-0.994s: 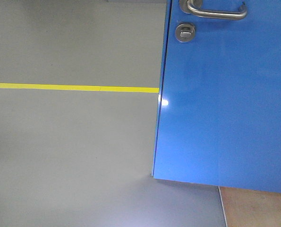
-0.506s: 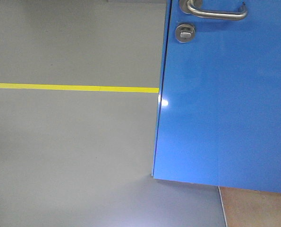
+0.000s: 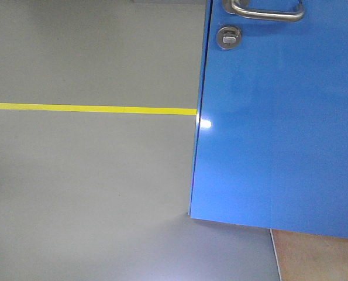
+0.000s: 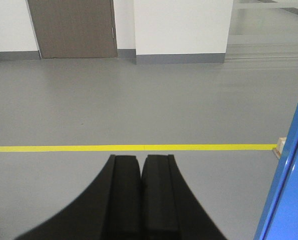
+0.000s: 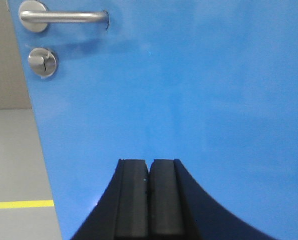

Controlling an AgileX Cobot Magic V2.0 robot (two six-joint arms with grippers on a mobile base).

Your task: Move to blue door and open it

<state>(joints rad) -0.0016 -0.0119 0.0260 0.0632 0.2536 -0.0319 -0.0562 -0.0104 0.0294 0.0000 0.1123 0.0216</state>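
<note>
Blue door (image 5: 189, 90) facing right gripper (image 5: 149, 200)

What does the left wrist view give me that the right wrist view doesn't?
Only the left wrist view shows the shut left gripper, open grey floor, a brown door and white wall far off. Only the right wrist view shows the shut right gripper, the lever handle and round lock. Both show the blue door and the yellow floor line.

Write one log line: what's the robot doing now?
stage: facing door | handle: untouched | left hand: shut, empty | right hand: shut, empty
</note>
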